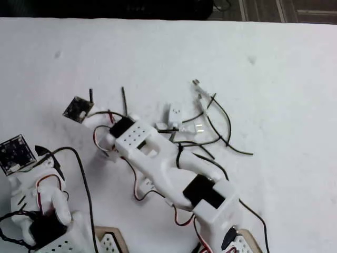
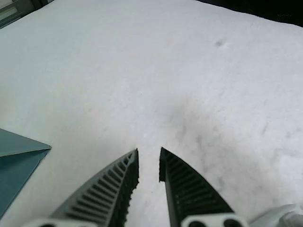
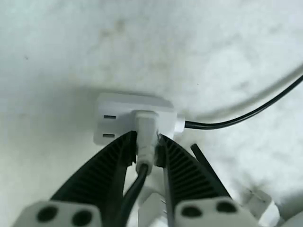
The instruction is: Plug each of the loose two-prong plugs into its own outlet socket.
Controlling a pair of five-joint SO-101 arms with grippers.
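Note:
My right gripper (image 3: pixel 146 139) is shut on a white two-prong plug (image 3: pixel 144 142), whose front end sits in a white outlet block (image 3: pixel 118 116) lying on the white table. Two free slots show on the block beside the plug, and a black cable (image 3: pixel 246 116) leaves its side. From above, the right arm (image 1: pixel 158 158) stretches across the table's middle and covers this spot. Beyond it lie a white socket piece (image 1: pixel 175 112), a loose plug (image 1: pixel 197 128) and another loose plug (image 1: pixel 202 94). My left gripper (image 2: pixel 149 151) hovers over bare table, narrowly open, holding nothing.
Thin black cables (image 1: pixel 226 132) loop over the table to the right of the loose plugs. The left arm (image 1: pixel 47 205) sits at the near left corner. A teal flat edge (image 2: pixel 19 158) shows beside the left gripper. The far half of the table is bare white.

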